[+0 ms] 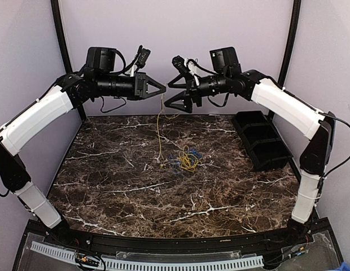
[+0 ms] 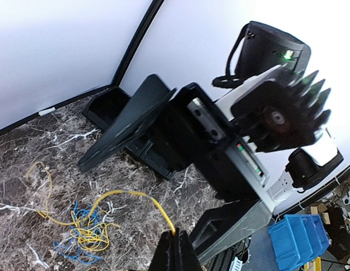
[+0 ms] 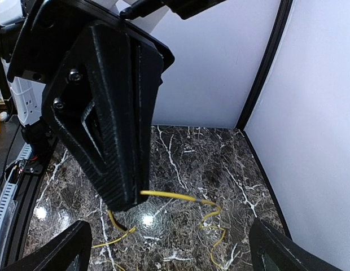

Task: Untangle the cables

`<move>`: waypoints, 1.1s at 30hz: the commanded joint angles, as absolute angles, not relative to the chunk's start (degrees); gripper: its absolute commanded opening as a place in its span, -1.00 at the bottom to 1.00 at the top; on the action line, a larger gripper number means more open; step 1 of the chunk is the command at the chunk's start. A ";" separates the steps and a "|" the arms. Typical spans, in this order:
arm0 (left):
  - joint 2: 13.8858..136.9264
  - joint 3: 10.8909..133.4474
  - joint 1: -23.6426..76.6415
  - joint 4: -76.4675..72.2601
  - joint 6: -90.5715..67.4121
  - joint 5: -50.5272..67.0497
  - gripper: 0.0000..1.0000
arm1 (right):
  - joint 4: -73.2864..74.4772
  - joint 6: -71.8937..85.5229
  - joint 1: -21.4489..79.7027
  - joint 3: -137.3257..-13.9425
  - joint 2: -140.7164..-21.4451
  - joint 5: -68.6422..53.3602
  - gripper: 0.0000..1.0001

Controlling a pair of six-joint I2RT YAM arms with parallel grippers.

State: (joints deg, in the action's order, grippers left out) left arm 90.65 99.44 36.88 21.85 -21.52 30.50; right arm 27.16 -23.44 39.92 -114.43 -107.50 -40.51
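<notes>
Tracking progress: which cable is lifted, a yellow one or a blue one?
A yellow cable: the shut left end effector holds it high, dangling, while the blue cables all lie flat below.

My left gripper (image 2: 175,251) sits at the bottom edge, pinched together on the end of a yellow cable (image 2: 130,193). The cable arcs away and down into a tangle (image 2: 87,237) of yellow and blue loops on the bench (image 2: 17,248). The right gripper (image 2: 135,213) looms close ahead with its jaws spread wide, and a black bin (image 2: 107,104) stands behind it.
</notes>
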 commanded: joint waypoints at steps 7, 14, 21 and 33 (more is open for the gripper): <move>86.94 98.03 37.00 12.01 -26.16 35.91 -1.00 | 14.19 -12.43 41.51 -108.55 -110.68 -50.38 0.80; 85.22 96.92 37.00 10.36 -26.02 33.36 -1.00 | 9.43 -7.30 41.57 -105.59 -111.08 -50.32 0.14; 83.99 94.86 36.99 8.66 -26.01 32.32 -1.00 | 6.29 -1.72 41.57 -104.79 -111.16 -48.00 -0.36; 83.41 93.97 36.98 7.65 -26.54 32.35 -1.00 | 11.35 -8.10 41.82 -104.63 -110.88 -54.40 0.07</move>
State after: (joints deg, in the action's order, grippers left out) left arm 85.97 94.21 36.88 9.78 -26.20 32.32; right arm 8.82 -2.72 41.06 -105.27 -111.00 -52.66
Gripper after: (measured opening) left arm 0.013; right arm 0.515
